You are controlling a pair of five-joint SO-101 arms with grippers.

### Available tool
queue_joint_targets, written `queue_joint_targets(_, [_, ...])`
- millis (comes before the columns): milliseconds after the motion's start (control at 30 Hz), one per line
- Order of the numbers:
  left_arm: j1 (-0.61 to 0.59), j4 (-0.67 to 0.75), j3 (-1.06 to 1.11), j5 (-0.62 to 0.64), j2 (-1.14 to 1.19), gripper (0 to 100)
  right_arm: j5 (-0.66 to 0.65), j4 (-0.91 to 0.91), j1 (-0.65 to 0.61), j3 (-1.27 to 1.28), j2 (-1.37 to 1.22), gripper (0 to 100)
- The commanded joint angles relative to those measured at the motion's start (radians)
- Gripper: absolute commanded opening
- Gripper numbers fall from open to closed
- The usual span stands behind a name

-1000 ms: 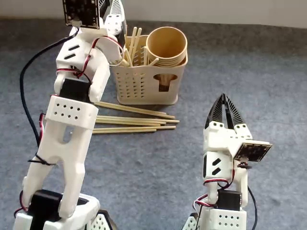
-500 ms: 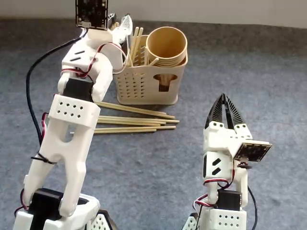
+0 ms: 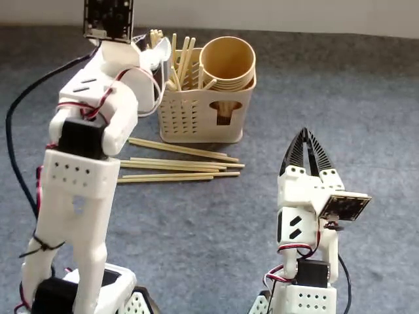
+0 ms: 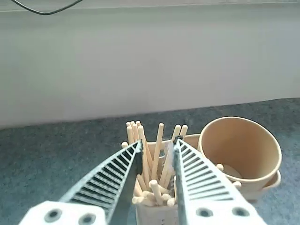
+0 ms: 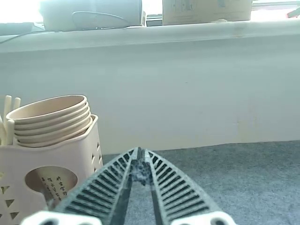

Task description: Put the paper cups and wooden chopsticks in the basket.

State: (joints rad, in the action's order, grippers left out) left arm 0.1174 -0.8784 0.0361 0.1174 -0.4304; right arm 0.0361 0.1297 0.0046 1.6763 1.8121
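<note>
left gripper [image 4: 157,146] hung over basket [image 3: 196,121], jaws slightly spread, empty | right gripper [image 5: 139,161] jaws pressed together | cups [image 3: 227,62] sat in basket (print [image 5: 50,182] unreadable) | chopsticks [image 3: 177,167]: some in basket, others lay on table [image 3: 366,98] beside it

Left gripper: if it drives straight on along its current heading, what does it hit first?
Most likely the upright chopsticks standing in the basket. The open left gripper frames their tips in its wrist view, though the depth to them is unclear.
</note>
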Motion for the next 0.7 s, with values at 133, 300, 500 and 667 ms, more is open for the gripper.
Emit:
queue_joint_targets(133, [-0.073, -0.084, 0.076, 0.003, -0.163, 11, -0.009, 0.004, -0.007, 0.153, -0.007, 0.5])
queue_joint_targets(300, [-0.107, -0.051, 0.236, 0.002, -0.291, 2, -0.009, 0.004, -0.007, 0.153, -0.007, 0.5])
queue_joint_targets(500, [-0.134, 0.058, 0.479, 0.002, -0.489, 2, -0.009, 0.004, -0.007, 0.153, -0.007, 0.5])
queue_joint_targets(667, [-0.154, 0.123, 0.654, 0.003, -0.657, 2, -0.009, 0.004, -0.007, 0.153, -0.007, 0.5])
